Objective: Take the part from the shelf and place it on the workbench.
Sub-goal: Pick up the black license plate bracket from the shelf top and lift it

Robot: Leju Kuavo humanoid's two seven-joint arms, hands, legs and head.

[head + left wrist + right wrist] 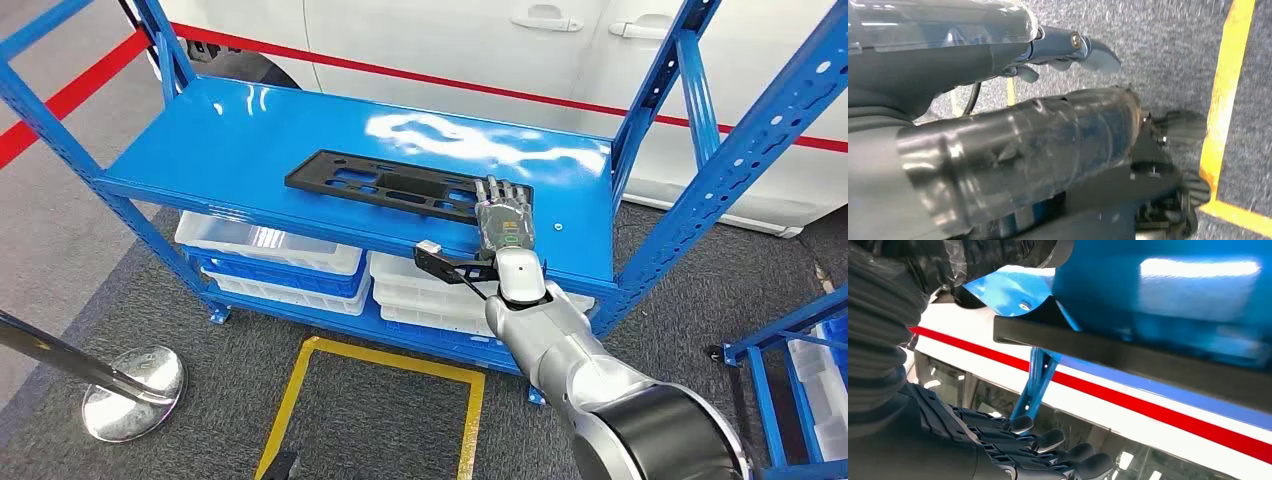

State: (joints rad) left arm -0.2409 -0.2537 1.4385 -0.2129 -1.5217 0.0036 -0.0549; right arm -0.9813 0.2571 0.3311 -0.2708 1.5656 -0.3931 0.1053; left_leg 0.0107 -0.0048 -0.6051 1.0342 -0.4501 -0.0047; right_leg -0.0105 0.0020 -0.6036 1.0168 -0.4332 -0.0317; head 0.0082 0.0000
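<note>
On the blue shelf (250, 130) the black part (400, 185) lies flat: long, thin, slotted, likely stiff light plastic, smooth. Right hand (503, 218) is at its near end, fingers stretched flat over the edge, holding nothing yet. Best hold looks like that end or a slot edge. Left hand (1068, 47) hangs empty, fingers loosely curled. No readable writing.

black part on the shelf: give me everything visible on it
The black part is a long, flat, matte panel, plastic by its look, with several elongated cutouts. It lies flat on the glossy blue shelf, running diagonally toward the front right. The right hand lies over its right end with fingers extended; it is not gripping. In the right wrist view its dark edge is unlifted.
</note>
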